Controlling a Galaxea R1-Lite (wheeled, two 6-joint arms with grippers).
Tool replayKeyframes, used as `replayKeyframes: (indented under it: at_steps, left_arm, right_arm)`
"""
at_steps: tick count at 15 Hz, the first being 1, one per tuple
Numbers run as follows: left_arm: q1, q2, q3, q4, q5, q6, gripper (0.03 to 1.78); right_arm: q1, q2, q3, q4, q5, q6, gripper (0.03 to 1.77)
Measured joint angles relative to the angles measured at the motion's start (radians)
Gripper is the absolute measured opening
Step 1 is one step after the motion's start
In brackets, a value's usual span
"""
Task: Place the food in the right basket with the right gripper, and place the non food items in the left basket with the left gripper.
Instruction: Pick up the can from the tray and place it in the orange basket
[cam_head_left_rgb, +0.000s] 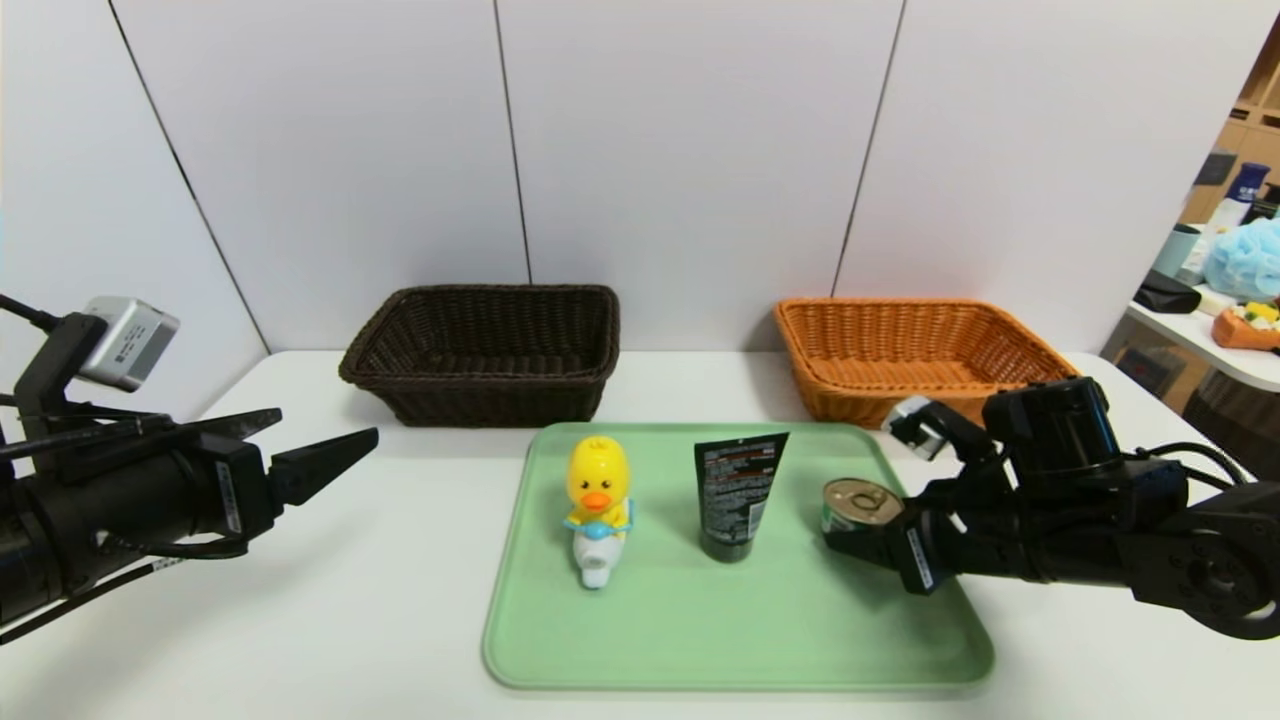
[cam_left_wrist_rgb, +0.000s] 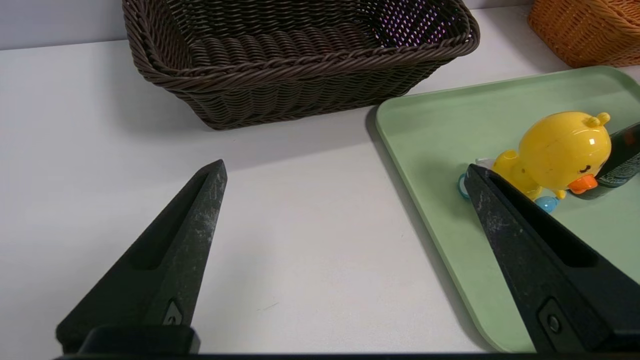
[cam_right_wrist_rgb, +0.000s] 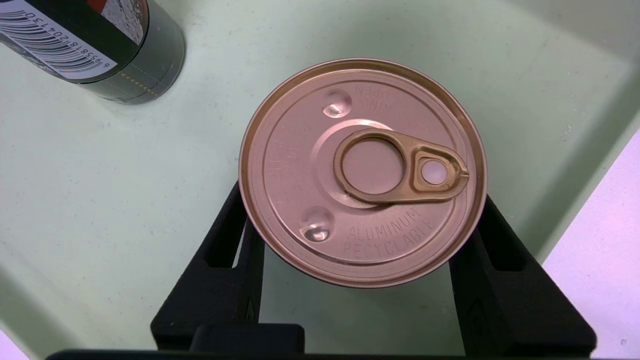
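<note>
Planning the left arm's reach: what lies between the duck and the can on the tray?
Only the upright black tube, between toy duck and tin can; the head view shows it.

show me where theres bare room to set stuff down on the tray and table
Free: the tray's near strip in front of the duck and tube; bare table between the left end effector and tray. Crowded: the tray's right side, where the right end effector grips the can.
</note>
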Motion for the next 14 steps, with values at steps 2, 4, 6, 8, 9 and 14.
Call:
replayKeyframes:
  at_steps: [2, 4, 6, 8, 9, 14]
  left_arm:
    - [0.000, 0.002, 0.001, 0.000, 0.000, -0.001, 1.69]
    - [0.000, 0.003, 0.004, 0.000, 0.000, 0.000, 1.69]
    - [0.000, 0.003, 0.005, 0.000, 0.000, -0.001, 1.69]
    - [0.000, 0.005, 0.006, 0.000, 0.000, -0.001, 1.69]
    - [0.000, 0.006, 0.005, 0.000, 0.000, -0.001, 1.69]
    - [0.000, 0.016, 0.001, -0.002, 0.000, 0.000, 1.69]
  right_arm:
    - [0.001, 0.000, 0.003, -0.002, 0.000, 0.000, 1.00]
    - [0.002, -0.002, 0.007, -0.007, 0.000, 0.000, 1.00]
    - [0.002, -0.013, 0.010, -0.007, 0.002, 0.000, 1.00]
    - [0.002, -0.036, 0.011, -0.017, 0.003, 0.002, 0.99]
    - [0.002, -0.053, 0.012, -0.024, 0.006, 0.003, 0.99]
    - [0.002, -0.153, -0.054, -0.042, -0.004, 0.013, 0.98]
